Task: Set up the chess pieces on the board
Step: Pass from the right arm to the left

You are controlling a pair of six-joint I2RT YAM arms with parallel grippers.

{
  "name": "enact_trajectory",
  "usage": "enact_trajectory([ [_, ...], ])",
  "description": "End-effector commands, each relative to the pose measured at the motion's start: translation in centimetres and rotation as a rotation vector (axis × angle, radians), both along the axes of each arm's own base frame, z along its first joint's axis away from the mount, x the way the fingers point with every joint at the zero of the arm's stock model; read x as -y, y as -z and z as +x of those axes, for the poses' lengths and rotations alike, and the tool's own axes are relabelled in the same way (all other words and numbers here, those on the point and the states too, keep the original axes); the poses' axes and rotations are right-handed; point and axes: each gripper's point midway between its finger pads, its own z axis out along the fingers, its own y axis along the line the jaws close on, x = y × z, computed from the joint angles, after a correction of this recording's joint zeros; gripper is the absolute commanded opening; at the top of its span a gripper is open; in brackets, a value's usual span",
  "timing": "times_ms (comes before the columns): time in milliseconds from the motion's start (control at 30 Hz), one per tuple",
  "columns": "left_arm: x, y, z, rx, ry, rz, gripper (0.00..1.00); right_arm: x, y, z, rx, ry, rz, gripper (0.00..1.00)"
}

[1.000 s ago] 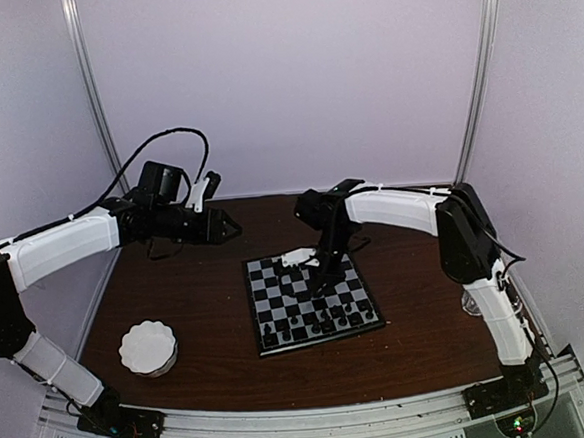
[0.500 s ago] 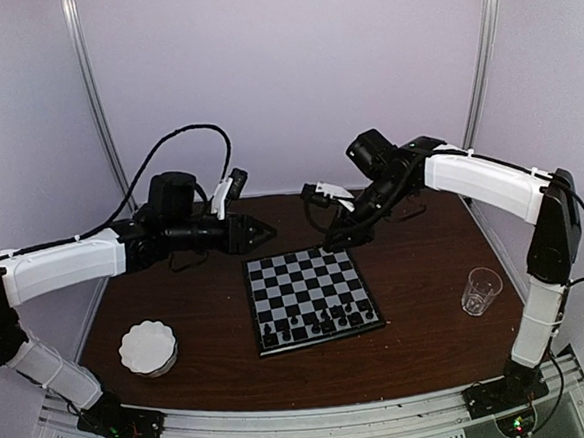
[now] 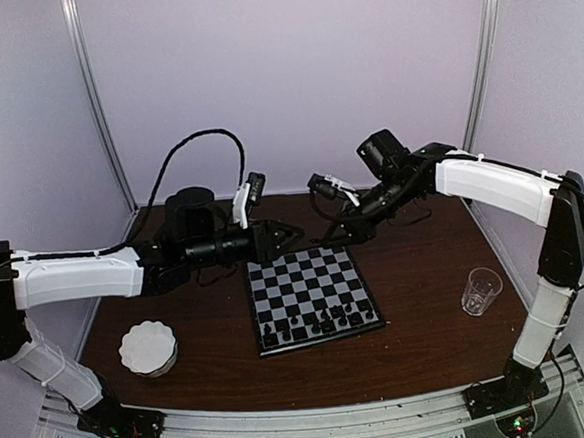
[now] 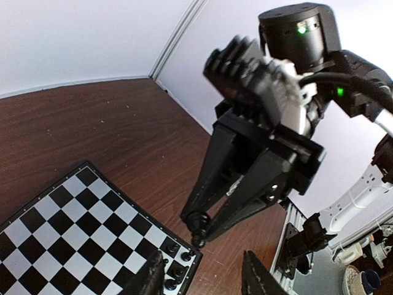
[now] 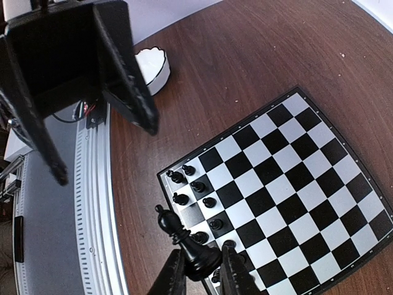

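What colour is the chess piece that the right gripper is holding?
Black; the chess piece in the right gripper shows best in the right wrist view.

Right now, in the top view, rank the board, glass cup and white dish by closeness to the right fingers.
1. Board, just below the right fingers.
2. Glass cup, near right side.
3. White dish, near left corner.

The chess pieces [image 3: 317, 323] crowd the board's [image 3: 302, 281] near rows; far squares lie open.
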Motion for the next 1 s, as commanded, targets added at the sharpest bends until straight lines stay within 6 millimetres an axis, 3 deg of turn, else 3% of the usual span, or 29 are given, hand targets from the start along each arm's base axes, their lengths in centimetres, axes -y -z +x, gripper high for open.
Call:
enact_trajectory([
  [0, 1.3, -1.5, 0.9, -0.005, -0.006, -0.069, 0.42, 0.0, -2.3, -0.5, 0.022, -0.004, 0.075, 0.19],
  [200, 2.5, -0.8, 0.8, -0.036, 0.031, -0.070, 0.34, 0.0, -2.4, -0.6, 0.017, -0.006, 0.083, 0.19],
  [967, 3.8, 0.6, 0.9, -0.083, 0.069, -0.053, 0.14, -0.3, -1.6, -0.4, -0.008, -0.008, 0.080, 0.20],
])
